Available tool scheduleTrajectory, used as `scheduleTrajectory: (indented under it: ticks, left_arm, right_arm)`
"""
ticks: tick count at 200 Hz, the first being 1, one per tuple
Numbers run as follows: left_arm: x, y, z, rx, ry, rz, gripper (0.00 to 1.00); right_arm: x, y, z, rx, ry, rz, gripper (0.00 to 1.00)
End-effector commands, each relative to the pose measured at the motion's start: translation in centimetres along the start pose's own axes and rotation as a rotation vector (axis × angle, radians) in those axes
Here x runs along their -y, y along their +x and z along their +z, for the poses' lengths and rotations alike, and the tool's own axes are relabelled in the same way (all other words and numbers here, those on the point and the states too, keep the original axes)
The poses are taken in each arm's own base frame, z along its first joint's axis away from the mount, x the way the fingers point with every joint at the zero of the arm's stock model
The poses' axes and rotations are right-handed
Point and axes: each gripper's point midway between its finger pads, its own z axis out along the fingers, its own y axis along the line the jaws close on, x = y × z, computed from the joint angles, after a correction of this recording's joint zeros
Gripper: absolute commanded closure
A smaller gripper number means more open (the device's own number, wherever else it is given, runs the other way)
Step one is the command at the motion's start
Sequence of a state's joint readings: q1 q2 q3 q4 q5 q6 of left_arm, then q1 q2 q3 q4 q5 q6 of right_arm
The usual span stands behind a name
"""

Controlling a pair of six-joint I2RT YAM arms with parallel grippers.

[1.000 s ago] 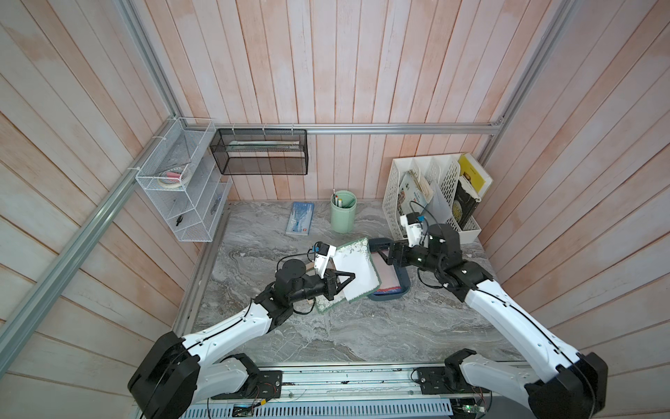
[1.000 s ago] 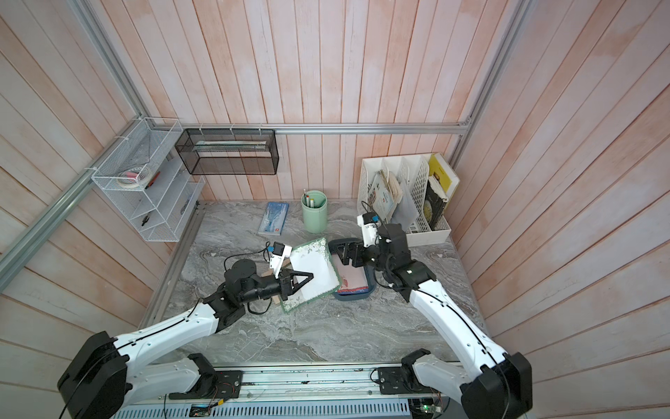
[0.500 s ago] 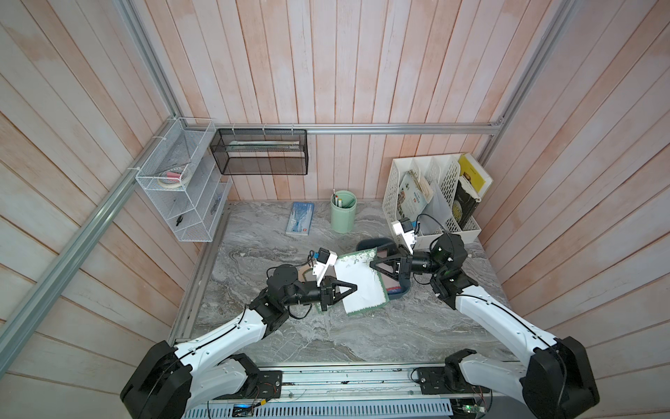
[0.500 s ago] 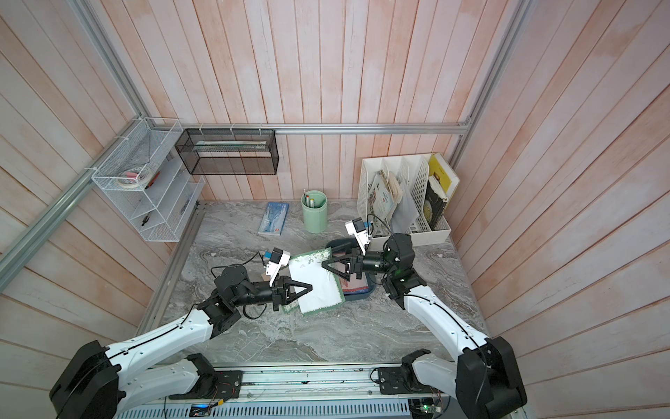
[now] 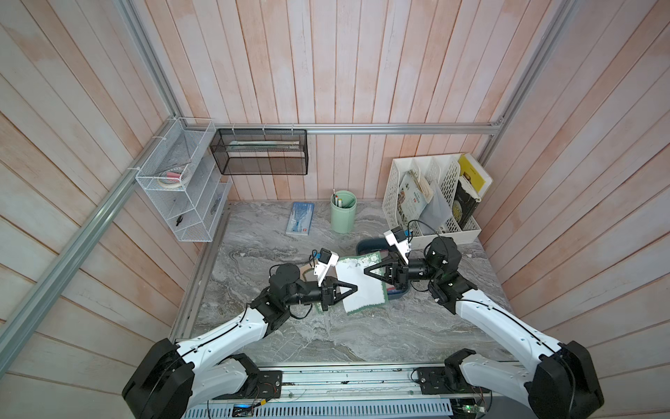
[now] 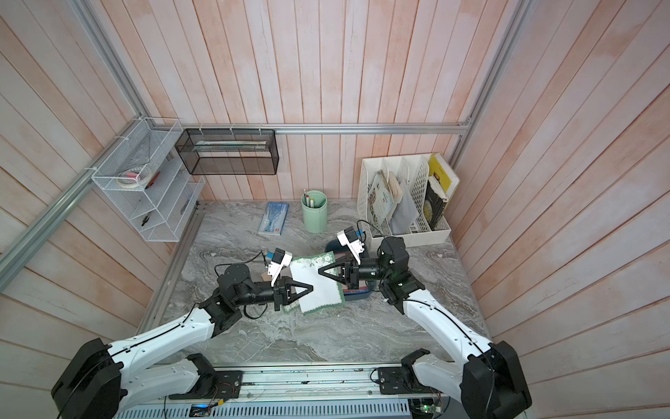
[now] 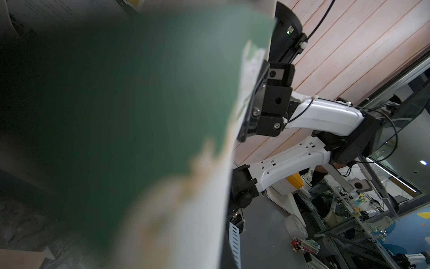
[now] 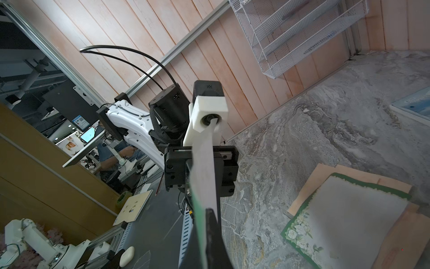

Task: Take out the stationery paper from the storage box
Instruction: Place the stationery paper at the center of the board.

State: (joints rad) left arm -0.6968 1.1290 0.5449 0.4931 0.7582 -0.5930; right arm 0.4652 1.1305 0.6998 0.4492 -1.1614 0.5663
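Observation:
A white sheet of stationery paper (image 5: pixel 362 290) with a green floral border hangs above the table, held between both arms. My left gripper (image 5: pixel 354 288) is shut on its near-left edge, and my right gripper (image 5: pixel 365 272) is shut on the opposite edge. In the right wrist view the sheet (image 8: pixel 204 163) runs edge-on past one dark finger (image 8: pixel 210 228). In the left wrist view the blurred sheet (image 7: pixel 139 116) hides my own jaws. The dark teal storage box (image 5: pixel 362 247) lies under my right gripper, mostly covered. More stationery paper (image 8: pixel 349 216) lies on tan kraft sheets (image 8: pixel 325 173) on the table.
A mint pen cup (image 5: pixel 342 212) and a blue-and-white packet (image 5: pixel 300 218) stand at the back. The white file organiser (image 5: pixel 398 181) with books is at the back right. A wire shelf (image 5: pixel 177 192) and a black mesh basket (image 5: pixel 259 152) hang on the walls.
My right gripper has swung from over the box to the sheet's far edge and closed on it. My left gripper kept hold of the sheet and stayed at about the same height.

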Motion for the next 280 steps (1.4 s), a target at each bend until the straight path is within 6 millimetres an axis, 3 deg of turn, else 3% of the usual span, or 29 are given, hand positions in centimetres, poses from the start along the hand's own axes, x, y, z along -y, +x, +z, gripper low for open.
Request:
scheduleTrajectory:
  ticks: [1, 9, 17, 25, 34, 54, 61, 67, 73, 77, 96, 103, 108, 112, 120, 136, 147, 157, 173, 179, 184, 195, 209, 219, 228, 244, 252, 261, 280]
  left_arm:
    - [0.7, -1.2, -0.3, 0.029, -0.001, 0.047, 1.00]
    - [0.7, -1.2, -0.3, 0.028, -0.004, 0.046, 1.00]
    - [0.6, -1.1, -0.4, 0.027, -0.007, 0.047, 1.00]
    - [0.6, -1.1, -0.4, 0.028, -0.012, 0.048, 1.00]
    - [0.5, -1.0, -0.5, 0.028, -0.017, 0.048, 1.00]
    - [0.5, -1.0, -0.6, 0.030, -0.025, 0.049, 1.00]
    - [0.5, -1.0, -0.7, 0.031, -0.027, 0.050, 1.00]
    - [0.5, -1.1, -0.7, 0.032, -0.028, 0.052, 1.00]
    - [0.5, -1.0, -0.8, 0.031, -0.033, 0.052, 1.00]
    - [0.5, -1.1, -0.8, 0.033, -0.034, 0.053, 1.00]
    - [0.3, -1.1, -1.0, 0.034, -0.051, 0.054, 1.00]
    - [0.2, -1.0, -1.1, 0.035, -0.057, 0.054, 1.00]
    - [0.2, -1.0, -1.2, 0.036, -0.061, 0.054, 1.00]
    - [0.2, -1.0, -1.2, 0.037, -0.064, 0.054, 1.00]
    - [0.2, -1.0, -1.3, 0.042, -0.068, 0.054, 1.00]
    - [-0.1, -1.1, -1.4, 0.046, -0.082, 0.051, 1.00]
    - [-0.2, -1.1, -1.5, 0.048, -0.092, 0.049, 1.00]
    - [-0.3, -1.1, -1.5, 0.049, -0.097, 0.048, 1.00]
    - [-0.5, -1.0, -1.6, 0.051, -0.107, 0.047, 1.00]
    - [-0.6, -1.1, -1.6, 0.053, -0.112, 0.047, 1.00]
    - [-0.7, -1.1, -1.7, 0.054, -0.116, 0.046, 1.00]
    - [-0.8, -1.1, -1.7, 0.055, -0.122, 0.044, 1.00]
    - [-1.1, -1.2, -1.8, 0.058, -0.134, 0.039, 1.00]
    - [-1.2, -1.1, -1.8, 0.058, -0.143, 0.036, 1.00]
    - [-1.3, -1.1, -1.9, 0.058, -0.151, 0.036, 1.00]
    - [-1.6, -1.1, -2.1, 0.063, -0.171, 0.030, 1.00]
    - [-1.7, -1.1, -2.3, 0.066, -0.179, 0.032, 1.00]
    - [-2.0, -1.0, -2.5, 0.071, -0.195, 0.029, 1.00]
    - [-3.0, -1.1, -3.3, 0.092, -0.253, 0.014, 1.00]
  right_arm:
    - [0.0, -0.3, 0.0, 0.002, 0.025, -0.017, 0.93]
    - [0.2, -0.4, 0.0, 0.006, 0.037, -0.015, 0.55]
    - [0.3, -0.4, 0.0, 0.008, 0.044, -0.011, 0.47]
    - [0.5, -0.4, 0.0, 0.009, 0.050, -0.011, 0.61]
    - [0.7, -0.2, 0.0, 0.004, 0.057, -0.008, 1.00]
    - [1.4, 0.1, 0.0, 0.001, 0.081, 0.010, 1.00]
    - [1.8, 0.3, 0.0, 0.002, 0.096, 0.021, 0.74]
    - [2.0, 0.4, 0.0, 0.002, 0.102, 0.026, 0.69]
    - [2.0, 0.5, 0.0, 0.001, 0.101, 0.028, 0.80]
    - [2.0, 0.6, 0.0, 0.000, 0.097, 0.026, 0.99]
    - [1.8, 0.7, 0.1, -0.003, 0.081, 0.019, 1.00]
    - [2.2, 0.6, 0.0, 0.003, 0.108, 0.028, 0.71]
    - [2.4, 0.6, 0.0, 0.007, 0.122, 0.027, 0.63]
    - [2.4, 0.6, 0.0, 0.005, 0.118, 0.024, 0.67]
    - [2.0, 0.8, 0.1, -0.003, 0.091, 0.017, 1.00]
    - [2.2, 0.8, 0.0, 0.003, 0.101, 0.025, 1.00]
    - [2.6, 0.9, -0.1, 0.011, 0.125, 0.036, 0.68]
    - [2.1, 1.1, 0.0, 0.001, 0.092, 0.023, 1.00]
    - [2.1, 1.2, 0.0, 0.006, 0.087, 0.034, 1.00]
    - [2.5, 1.2, 0.0, 0.014, 0.107, 0.045, 0.73]
    - [2.5, 1.3, -0.1, 0.014, 0.111, 0.045, 0.67]
    - [2.0, 1.6, 0.0, 0.000, 0.074, 0.034, 1.00]
    - [2.4, 1.5, 0.0, 0.010, 0.093, 0.046, 1.00]
    - [3.0, 1.6, -0.1, 0.013, 0.129, 0.060, 0.72]
    - [2.8, 1.8, 0.0, 0.000, 0.110, 0.050, 1.00]
    - [3.1, 1.8, -0.1, 0.006, 0.129, 0.061, 1.00]
    - [3.5, 1.9, -0.2, 0.009, 0.149, 0.072, 0.87]
    - [3.3, 2.0, -0.1, -0.001, 0.136, 0.062, 1.00]
    - [3.9, 1.8, -0.3, 0.014, 0.170, 0.071, 0.97]
